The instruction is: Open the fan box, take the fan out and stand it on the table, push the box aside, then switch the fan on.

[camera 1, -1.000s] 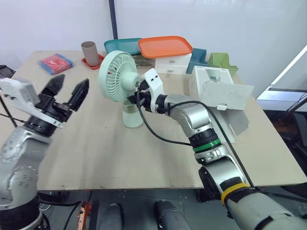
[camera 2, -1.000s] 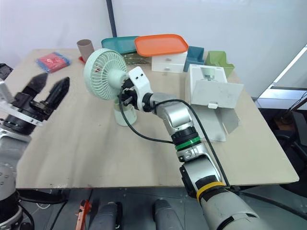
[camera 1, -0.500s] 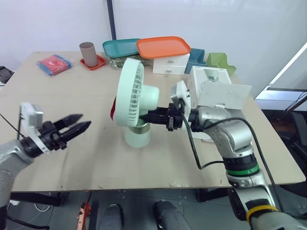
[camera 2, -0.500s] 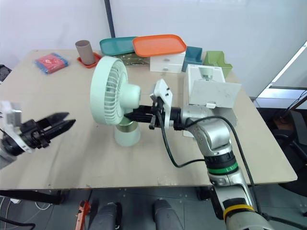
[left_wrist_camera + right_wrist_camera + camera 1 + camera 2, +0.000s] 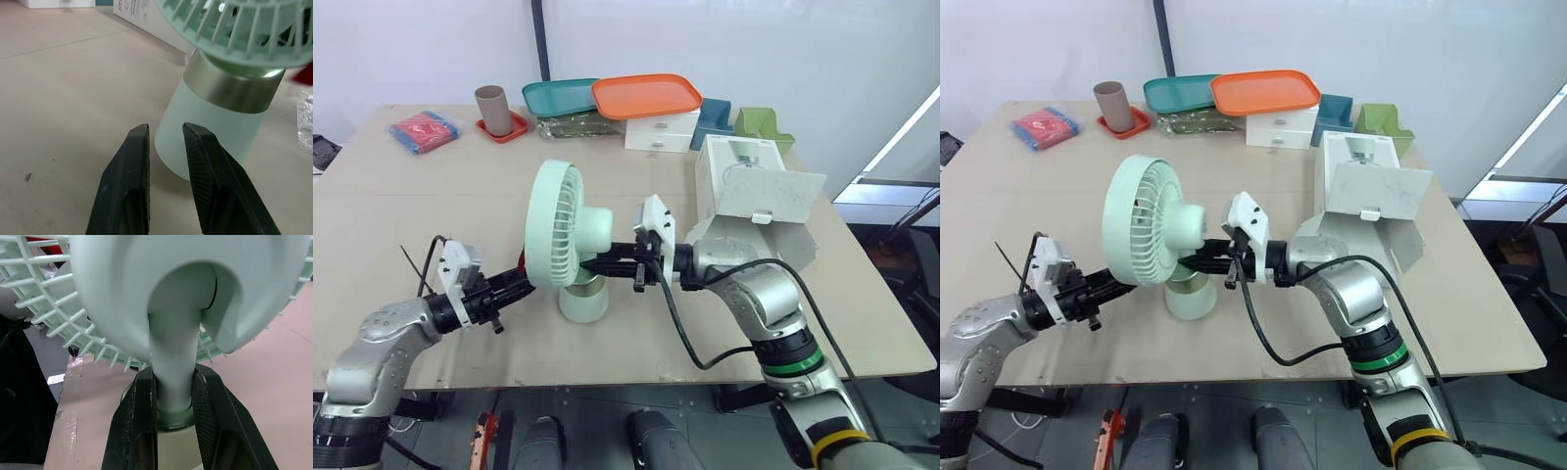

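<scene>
Near the front edge of the surface point(image 5: 401, 206), the fan point(image 5: 570, 235) stood, neck pinched by the right pincer point(image 5: 592, 264); the left pincer point(image 5: 166, 128), narrowly spread, sat just beside its base, partly hidden under the grille

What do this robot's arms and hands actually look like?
The left arm and right arm are rounded silver-grey shells; the right wears a green ring, a yellow ring and a looping black cable. The left gripper and right gripper each have a white block and two tapered black fingers.
</scene>
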Available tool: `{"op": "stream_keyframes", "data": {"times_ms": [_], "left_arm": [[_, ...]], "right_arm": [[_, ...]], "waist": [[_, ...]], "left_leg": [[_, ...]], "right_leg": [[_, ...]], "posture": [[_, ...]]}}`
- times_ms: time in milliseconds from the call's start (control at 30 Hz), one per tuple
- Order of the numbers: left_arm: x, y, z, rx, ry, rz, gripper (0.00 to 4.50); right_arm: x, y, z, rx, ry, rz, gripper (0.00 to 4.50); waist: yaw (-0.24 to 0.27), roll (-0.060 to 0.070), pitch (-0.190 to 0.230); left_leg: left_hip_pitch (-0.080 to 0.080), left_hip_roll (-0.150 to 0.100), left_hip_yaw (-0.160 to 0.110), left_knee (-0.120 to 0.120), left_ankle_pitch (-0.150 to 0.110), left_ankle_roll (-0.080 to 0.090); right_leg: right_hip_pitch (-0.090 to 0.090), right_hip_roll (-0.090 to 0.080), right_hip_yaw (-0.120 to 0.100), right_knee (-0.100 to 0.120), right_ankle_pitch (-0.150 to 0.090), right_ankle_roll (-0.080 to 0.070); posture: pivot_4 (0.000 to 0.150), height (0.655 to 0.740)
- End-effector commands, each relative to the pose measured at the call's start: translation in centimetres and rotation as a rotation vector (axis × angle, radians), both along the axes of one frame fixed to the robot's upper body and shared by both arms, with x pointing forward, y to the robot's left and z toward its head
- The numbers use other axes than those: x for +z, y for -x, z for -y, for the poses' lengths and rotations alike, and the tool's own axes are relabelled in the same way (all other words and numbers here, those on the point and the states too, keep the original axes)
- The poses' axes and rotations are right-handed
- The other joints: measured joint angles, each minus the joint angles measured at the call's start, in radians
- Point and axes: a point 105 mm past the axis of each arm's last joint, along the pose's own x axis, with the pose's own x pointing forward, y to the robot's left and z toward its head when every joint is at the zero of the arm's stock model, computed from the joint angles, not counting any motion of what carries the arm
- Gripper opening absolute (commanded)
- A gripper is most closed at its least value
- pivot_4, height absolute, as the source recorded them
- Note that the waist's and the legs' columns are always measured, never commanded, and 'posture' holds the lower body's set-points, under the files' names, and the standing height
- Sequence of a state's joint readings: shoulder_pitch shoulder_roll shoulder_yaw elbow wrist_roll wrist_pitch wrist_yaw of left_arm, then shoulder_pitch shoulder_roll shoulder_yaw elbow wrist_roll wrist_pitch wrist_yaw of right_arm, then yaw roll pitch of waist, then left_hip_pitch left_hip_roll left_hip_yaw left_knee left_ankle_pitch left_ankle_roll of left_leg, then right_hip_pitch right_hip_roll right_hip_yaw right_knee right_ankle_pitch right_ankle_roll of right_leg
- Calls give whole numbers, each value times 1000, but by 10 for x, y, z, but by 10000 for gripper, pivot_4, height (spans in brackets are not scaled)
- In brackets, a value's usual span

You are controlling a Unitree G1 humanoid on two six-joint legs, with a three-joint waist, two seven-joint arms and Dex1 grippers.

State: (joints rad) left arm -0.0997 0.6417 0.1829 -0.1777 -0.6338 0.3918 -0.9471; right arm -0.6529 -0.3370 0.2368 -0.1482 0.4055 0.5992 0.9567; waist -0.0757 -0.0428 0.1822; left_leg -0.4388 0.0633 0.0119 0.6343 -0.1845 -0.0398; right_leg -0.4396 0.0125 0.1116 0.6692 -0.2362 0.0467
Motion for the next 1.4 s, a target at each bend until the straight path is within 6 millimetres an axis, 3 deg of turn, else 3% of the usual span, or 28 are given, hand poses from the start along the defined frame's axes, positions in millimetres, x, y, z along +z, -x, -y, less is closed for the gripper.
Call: {"op": "stream_keyframes", "data": {"times_ms": [33, 200, 667, 1000, 1400], "left_arm": [[3, -6, 13, -31, -1, 72, 4585], [-1, -7, 15, -49, -11, 71, 1108], [-17, -4, 26, -106, -19, 36, 1108], [-23, 1, 21, -106, -43, 25, 1108], [-29, -8, 32, -108, -29, 31, 1108]], "right_arm": [[18, 7, -5, 36, -41, 89, 3977], [18, 6, -5, 31, -38, 93, 3977], [11, 7, -6, 27, -3, 97, 3977], [7, 4, -8, 10, 10, 106, 3977], [1, 5, -6, 6, 38, 104, 3977]], "waist": [[0, 0, 0], [0, 0, 0], [0, 0, 0], [0, 0, 0], [0, 0, 0]], "left_leg": [[0, 0, 0, 0, 0, 0], [0, 0, 0, 0, 0, 0], [0, 0, -1, 1, 0, 0], [1, 0, -1, 2, 1, 0], [1, -1, -1, 2, 2, 0]], "right_leg": [[0, 0, 0, 0, 0, 0], [0, 0, 0, 0, 0, -1], [0, 0, 0, 3, 0, -1], [0, 0, 0, 5, -1, 1], [0, 0, 0, 6, -2, 2]], "posture": [[1500, 7400], [1500, 7400], [1500, 7400], [1500, 7400], [1500, 7400]]}}
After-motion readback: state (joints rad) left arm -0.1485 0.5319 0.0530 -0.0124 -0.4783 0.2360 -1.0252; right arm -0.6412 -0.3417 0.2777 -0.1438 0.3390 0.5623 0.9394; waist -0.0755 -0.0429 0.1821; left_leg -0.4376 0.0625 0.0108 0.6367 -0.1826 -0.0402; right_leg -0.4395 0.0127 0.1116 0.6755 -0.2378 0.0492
